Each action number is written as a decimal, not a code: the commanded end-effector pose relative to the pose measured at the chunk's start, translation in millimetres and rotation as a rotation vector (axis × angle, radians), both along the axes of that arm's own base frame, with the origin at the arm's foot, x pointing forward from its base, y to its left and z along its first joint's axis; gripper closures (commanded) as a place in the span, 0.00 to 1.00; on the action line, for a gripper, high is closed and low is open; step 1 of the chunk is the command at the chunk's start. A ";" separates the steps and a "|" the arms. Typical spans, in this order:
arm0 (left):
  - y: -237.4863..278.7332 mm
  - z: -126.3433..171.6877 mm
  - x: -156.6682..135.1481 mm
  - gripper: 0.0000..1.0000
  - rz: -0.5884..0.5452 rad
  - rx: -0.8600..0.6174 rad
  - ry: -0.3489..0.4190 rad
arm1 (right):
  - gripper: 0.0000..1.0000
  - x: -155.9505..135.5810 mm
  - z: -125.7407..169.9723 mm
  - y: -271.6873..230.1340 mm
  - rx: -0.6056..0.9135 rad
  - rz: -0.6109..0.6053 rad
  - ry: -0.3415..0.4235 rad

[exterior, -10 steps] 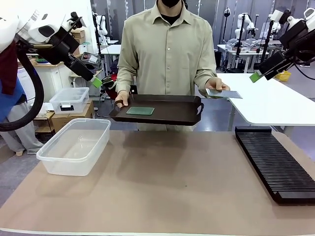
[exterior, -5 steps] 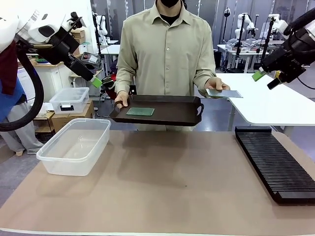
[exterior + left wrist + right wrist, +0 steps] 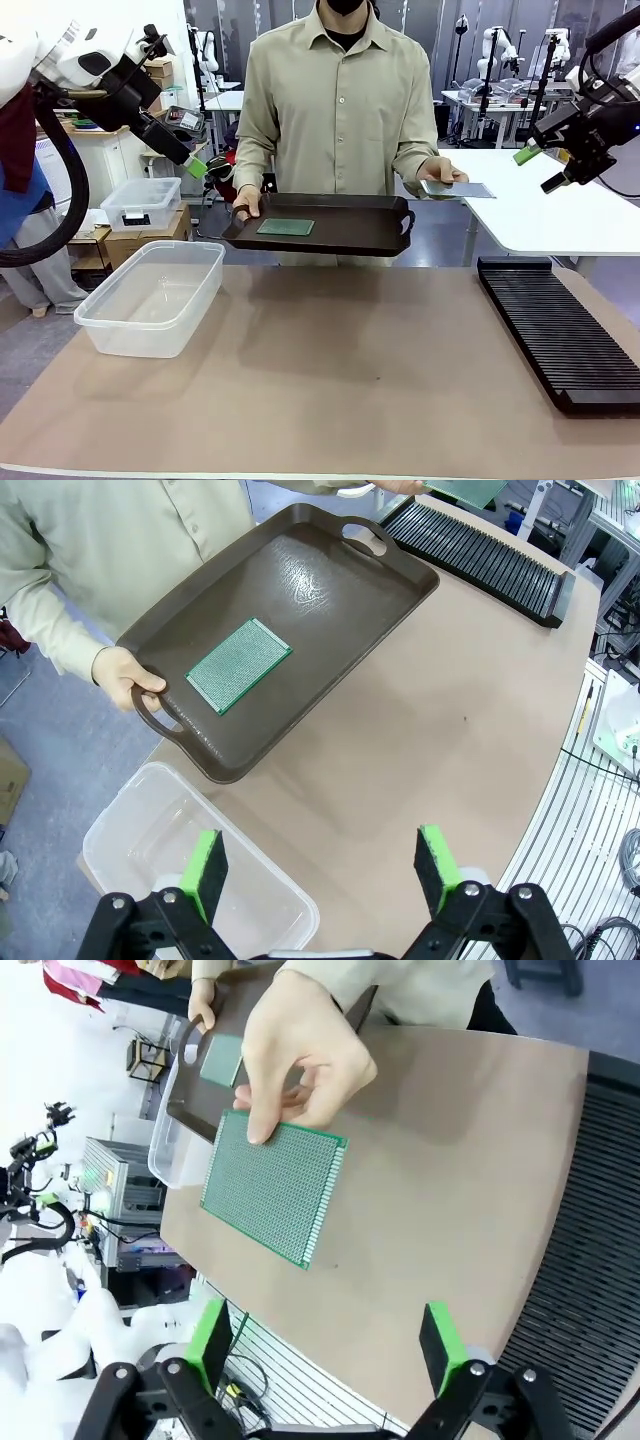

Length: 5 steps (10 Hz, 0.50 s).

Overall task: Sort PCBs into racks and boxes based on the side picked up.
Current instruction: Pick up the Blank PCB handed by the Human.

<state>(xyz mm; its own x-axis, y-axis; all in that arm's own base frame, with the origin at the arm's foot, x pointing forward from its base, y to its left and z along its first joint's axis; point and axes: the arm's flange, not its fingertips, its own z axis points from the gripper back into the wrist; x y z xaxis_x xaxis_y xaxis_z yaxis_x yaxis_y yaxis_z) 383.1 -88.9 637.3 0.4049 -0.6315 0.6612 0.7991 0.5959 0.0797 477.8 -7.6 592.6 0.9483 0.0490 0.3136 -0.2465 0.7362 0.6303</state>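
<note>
A person holds a dark brown tray (image 3: 340,232) with one green PCB (image 3: 285,227) lying flat on it (image 3: 239,665). Their other hand (image 3: 440,175) holds out a second PCB (image 3: 455,189) to the right; it is the green board (image 3: 275,1185) in the right wrist view. My right gripper (image 3: 540,168) hangs open in the air just right of that board, apart from it. High at the left, my left gripper (image 3: 193,166) is open and holds nothing. The clear box (image 3: 150,295) sits back left, the black slotted rack (image 3: 560,325) at the right.
A smaller clear lidded box (image 3: 140,203) stands on cartons behind the left of the table. A white table (image 3: 560,205) lies behind the rack. The brown tabletop (image 3: 340,380) stretches between box and rack.
My right gripper has come down and turned beside the held-out PCB. The left arm, the tray and the person's hands have stayed put.
</note>
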 end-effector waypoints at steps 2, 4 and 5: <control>1.0 -1.4 0.2 0.00 -0.005 -0.004 0.008 | 0.00 -4.9 5.1 4.1 -0.015 0.014 -0.013; 1.0 -1.4 0.2 0.00 -0.005 -0.004 0.008 | 0.00 -4.9 5.1 4.1 -0.015 0.014 -0.013; 1.0 -1.4 0.2 0.00 -0.005 -0.004 0.008 | 0.00 -4.9 5.1 4.1 -0.015 0.014 -0.013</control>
<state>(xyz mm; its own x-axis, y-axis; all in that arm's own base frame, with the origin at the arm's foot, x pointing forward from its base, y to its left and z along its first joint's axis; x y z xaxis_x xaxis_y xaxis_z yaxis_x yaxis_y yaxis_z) 383.1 -88.9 637.3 0.4050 -0.6316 0.6611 0.7991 0.5958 0.0797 475.2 -1.6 597.9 0.9438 0.0599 0.3252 -0.2603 0.7410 0.6190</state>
